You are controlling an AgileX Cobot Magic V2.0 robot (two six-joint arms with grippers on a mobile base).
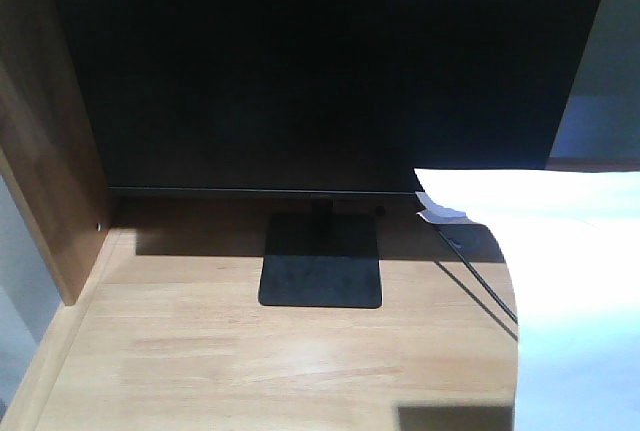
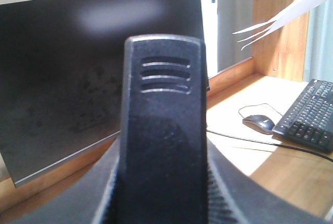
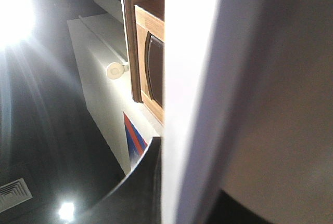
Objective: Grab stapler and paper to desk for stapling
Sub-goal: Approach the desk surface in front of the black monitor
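Black stapler point(image 2: 162, 130) sits clamped in the left end effector point(image 2: 162, 200), its long axis running straight out from the wrist toward the monitor point(image 2: 78, 73). White paper point(image 1: 570, 281) hangs in the air up and right of it, apparently pinched by the right end effector point(image 3: 192, 198). Wooden table point(image 1: 250, 361) lies below both. No containers show.
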